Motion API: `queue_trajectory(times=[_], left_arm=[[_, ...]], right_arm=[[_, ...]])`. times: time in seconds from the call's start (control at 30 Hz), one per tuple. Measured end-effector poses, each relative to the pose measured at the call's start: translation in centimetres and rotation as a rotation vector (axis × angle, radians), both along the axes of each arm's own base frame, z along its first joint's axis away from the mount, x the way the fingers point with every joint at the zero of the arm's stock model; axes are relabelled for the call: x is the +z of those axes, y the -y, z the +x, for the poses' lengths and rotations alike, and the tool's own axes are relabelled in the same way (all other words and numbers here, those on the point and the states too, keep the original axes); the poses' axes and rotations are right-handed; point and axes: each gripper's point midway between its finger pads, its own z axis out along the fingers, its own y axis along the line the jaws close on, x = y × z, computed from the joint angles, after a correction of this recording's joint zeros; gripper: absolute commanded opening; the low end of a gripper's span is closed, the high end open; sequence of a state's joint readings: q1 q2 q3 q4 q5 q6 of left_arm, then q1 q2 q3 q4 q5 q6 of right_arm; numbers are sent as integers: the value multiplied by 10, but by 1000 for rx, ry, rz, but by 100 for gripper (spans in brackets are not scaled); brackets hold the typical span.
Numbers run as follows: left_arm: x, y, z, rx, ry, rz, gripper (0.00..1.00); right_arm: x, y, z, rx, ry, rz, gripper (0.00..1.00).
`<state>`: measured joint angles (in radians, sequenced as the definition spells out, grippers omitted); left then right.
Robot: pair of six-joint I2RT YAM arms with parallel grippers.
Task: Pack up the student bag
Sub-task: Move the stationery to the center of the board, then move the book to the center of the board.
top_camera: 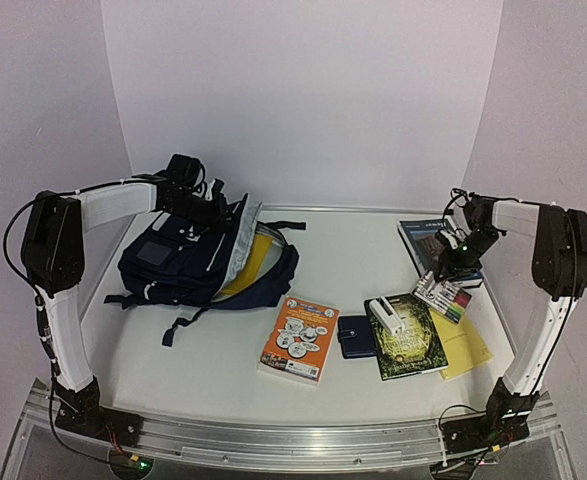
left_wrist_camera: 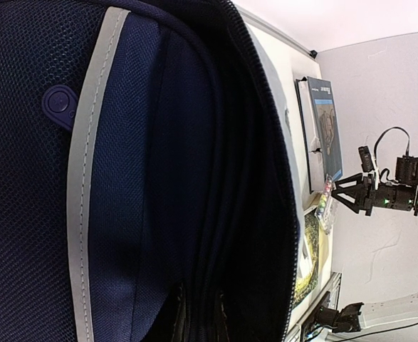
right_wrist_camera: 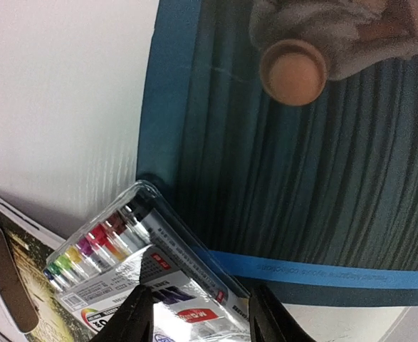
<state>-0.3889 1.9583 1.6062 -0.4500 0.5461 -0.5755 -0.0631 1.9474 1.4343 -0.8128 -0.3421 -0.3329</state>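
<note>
On the table I count one student bag [top_camera: 198, 262], three books: an orange one [top_camera: 299, 338], a dark green one [top_camera: 411, 340], a blue one [top_camera: 435, 248]. One marker pack [top_camera: 445, 297], one navy wallet [top_camera: 354, 336], one yellow sheet [top_camera: 465, 350], one white stapler-like thing [top_camera: 387, 317].

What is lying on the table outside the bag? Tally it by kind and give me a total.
Books: 3 (orange, dark green, blue)
Marker packs: 1
Wallets: 1, navy
Yellow pads or sheets: 1
Small white objects, kind unclear: 1
Total: 7
</note>
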Motion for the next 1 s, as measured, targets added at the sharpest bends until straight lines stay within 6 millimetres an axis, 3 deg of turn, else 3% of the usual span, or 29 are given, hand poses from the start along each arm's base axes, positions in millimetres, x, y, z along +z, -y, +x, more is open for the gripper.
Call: queue_trajectory(times=[0.1,0.23,0.37,0.43,0.63,0.73,0.83,1.0], left_arm=[[0,0,0,0,3,-2,13],[-1,0,0,-1,1,-1,13],[-1,0,0,-1,2,-1,13],[-1,0,0,0,1,-1,14],[-2,0,0,-1,-1,-1,18],[-4,0,-1,-1,-1,-1,22],[-4,-1,-1,1,-3,1,26],[-5,-5,2,12,1,9,39]], right_arm=[[0,-6,-11,14,-19,30,43],[4,-13,-40,45,-81,61,47],[12,-15,-53,70,-109,68,74],[19,-14,-51,70,-104,63,81],[70,-1,9,5,85,6,98],[82,12,43,-46,162,-40,98],[74,27,73,-101,181,-78,98],[31,56,101,-173,129,-114,98]])
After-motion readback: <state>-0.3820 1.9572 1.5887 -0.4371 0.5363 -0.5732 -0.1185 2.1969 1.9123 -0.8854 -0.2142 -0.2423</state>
